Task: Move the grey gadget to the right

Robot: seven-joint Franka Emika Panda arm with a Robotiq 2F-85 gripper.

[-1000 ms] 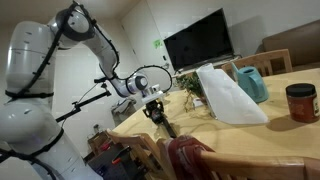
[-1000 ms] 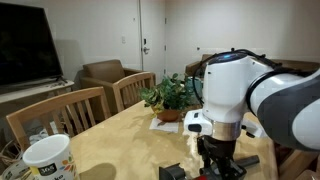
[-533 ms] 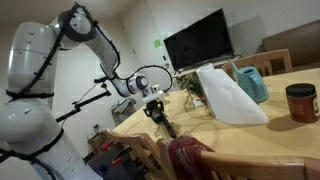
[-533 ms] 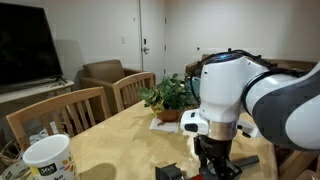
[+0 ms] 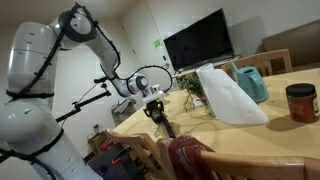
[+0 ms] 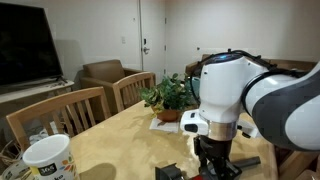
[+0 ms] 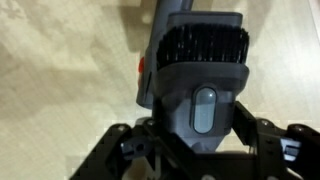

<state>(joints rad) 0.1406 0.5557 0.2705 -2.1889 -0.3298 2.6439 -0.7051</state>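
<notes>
The grey gadget point(image 7: 195, 70) fills the wrist view: a dark grey bar with a row of black bristles and an oval button, over the wooden table point(image 7: 60, 60). My gripper point(image 7: 198, 138) is shut on it, one black finger pressed against each side. In both exterior views the gripper point(image 5: 154, 108) point(image 6: 214, 160) hangs low over the table. The gadget point(image 5: 167, 126) slants down from it as a dark bar, and its ends point(image 6: 245, 160) stick out on either side of the fingers.
A white bag point(image 5: 228, 95), a teal jug point(image 5: 252, 82) and a black-lidded jar point(image 5: 300, 102) stand further along the table. A potted plant point(image 6: 170, 98) and a white mug point(image 6: 48, 160) are also on it. Wooden chairs point(image 6: 60, 115) line the edge.
The arm shifted slightly sideways with the gadget between one second and half a second ago. Since then nothing has visibly moved, and the grip is unchanged.
</notes>
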